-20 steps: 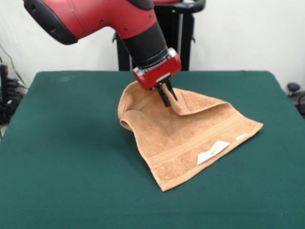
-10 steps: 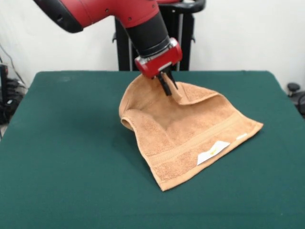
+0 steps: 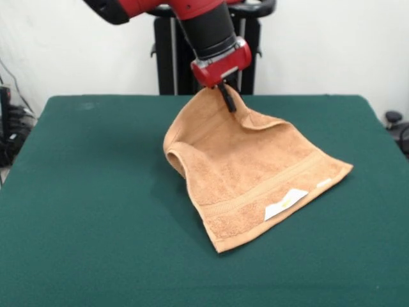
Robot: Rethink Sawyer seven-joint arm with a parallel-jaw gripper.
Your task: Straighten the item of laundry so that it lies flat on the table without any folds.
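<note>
Above the dark green felt table (image 3: 83, 211), I see the black gripper (image 3: 227, 101) pinched closed on the orange-brown terry towel (image 3: 249, 179). One towel corner hangs lifted; the white label (image 3: 285, 203) end lies flat.

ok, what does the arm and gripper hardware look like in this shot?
Red arm with a black cylindrical wrist section, ending in a glossy red block. The gripper has thin black fingers below it. No cables or markings are visible on the arm.
</note>
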